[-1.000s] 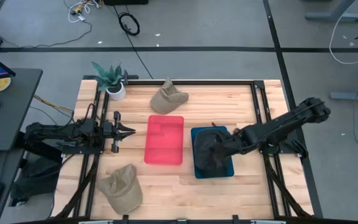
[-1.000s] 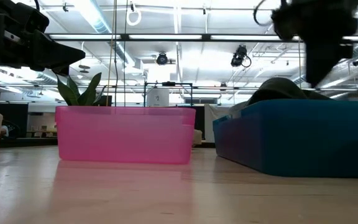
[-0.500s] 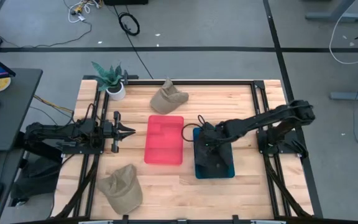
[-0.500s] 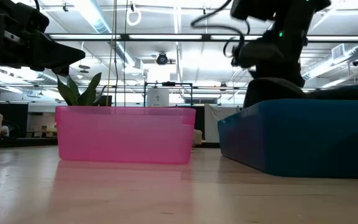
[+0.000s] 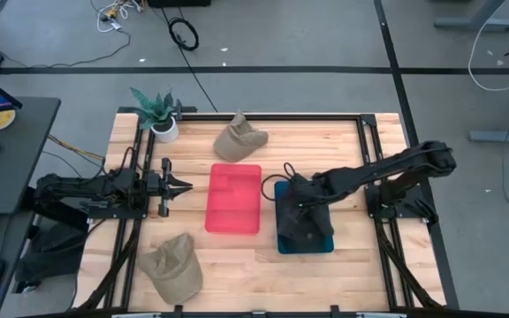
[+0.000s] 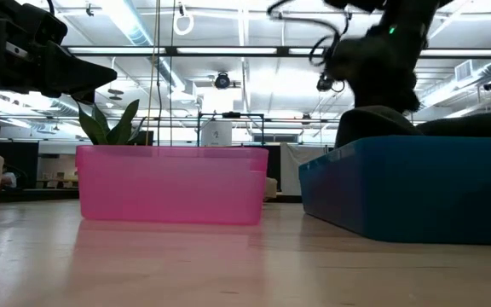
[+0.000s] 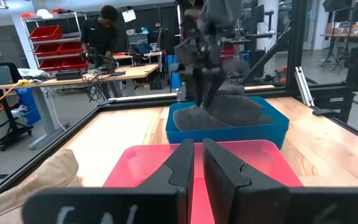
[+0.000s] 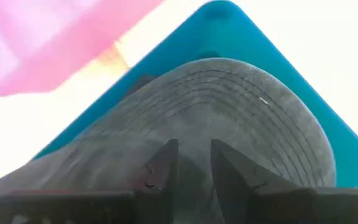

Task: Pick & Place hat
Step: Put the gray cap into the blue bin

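Right pincer [image 8: 190, 163] nearly closed, narrow gap, tips just over dark grey hat [image 8: 229, 118]; hat ribbed, crumpled, lying inside blue bin [image 5: 283, 244] beneath pincer.

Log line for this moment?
right gripper: over dark hat in blue bin | left gripper: idle, beside pink bin
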### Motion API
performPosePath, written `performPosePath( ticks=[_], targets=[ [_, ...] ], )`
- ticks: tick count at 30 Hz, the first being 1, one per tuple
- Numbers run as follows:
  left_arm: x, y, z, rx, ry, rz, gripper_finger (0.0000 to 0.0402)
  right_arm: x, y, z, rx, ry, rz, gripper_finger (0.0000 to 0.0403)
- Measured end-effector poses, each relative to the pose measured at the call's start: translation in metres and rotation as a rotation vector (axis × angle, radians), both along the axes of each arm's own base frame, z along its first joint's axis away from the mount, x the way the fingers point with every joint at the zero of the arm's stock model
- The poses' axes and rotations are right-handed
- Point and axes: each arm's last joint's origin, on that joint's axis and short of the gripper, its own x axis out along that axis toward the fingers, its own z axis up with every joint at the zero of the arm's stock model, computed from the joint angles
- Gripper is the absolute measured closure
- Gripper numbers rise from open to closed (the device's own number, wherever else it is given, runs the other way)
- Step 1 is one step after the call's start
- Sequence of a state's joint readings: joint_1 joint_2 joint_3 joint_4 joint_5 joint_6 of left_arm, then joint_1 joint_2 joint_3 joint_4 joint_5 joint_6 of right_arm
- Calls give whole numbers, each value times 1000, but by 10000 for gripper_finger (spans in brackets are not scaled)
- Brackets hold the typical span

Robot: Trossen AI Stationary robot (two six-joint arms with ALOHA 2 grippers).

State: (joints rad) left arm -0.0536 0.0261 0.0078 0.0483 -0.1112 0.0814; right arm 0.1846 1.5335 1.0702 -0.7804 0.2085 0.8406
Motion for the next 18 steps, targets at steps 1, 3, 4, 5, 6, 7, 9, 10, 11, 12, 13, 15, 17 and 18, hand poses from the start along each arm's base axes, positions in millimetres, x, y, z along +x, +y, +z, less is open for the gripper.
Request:
performPosePath(
  ticks=[1, 3, 4, 5, 6, 7, 9, 10, 11, 12, 13, 15, 17, 18],
  targets=[
    [0, 0, 0, 0, 0, 0, 362, -3, 1, 5, 1, -18, 9, 309],
    [0, 0, 0, 0, 0, 0, 362, -7, 4, 14, 4, -51, 30, 312],
    [0, 0, 0, 0, 0, 0, 362, -10, 5, 18, 4, -68, 35, 313],
    [0, 0, 0, 0, 0, 0, 362, -12, 7, 22, 0, -86, 40, 313],
    [0, 0, 0, 0, 0, 0, 362, -14, 8, 26, -5, -102, 44, 314],
    [0, 0, 0, 0, 0, 0, 362, -17, 11, 29, -6, -113, 53, 314],
    [0, 0, 0, 0, 0, 0, 362, -18, 16, 30, -6, -115, 77, 314],
    [0, 0, 0, 0, 0, 0, 362, -19, 19, 29, -5, -108, 87, 315],
    [0, 0, 0, 0, 0, 0, 362, -20, 21, 28, -5, -97, 96, 315],
    [0, 0, 0, 0, 0, 0, 362, -20, 22, 26, -8, -83, 102, 316],
    [0, 0, 0, 0, 0, 0, 362, -20, 23, 24, -13, -68, 106, 320],
    [0, 0, 0, 0, 0, 0, 362, -22, 23, 21, -53, -41, 104, 336],
    [0, 0, 0, 0, 0, 0, 362, -22, 23, 22, -79, -46, 90, 365],
    [0, 0, 0, 0, 0, 0, 362, -22, 23, 22, -79, -45, 92, 383]
  ],
)
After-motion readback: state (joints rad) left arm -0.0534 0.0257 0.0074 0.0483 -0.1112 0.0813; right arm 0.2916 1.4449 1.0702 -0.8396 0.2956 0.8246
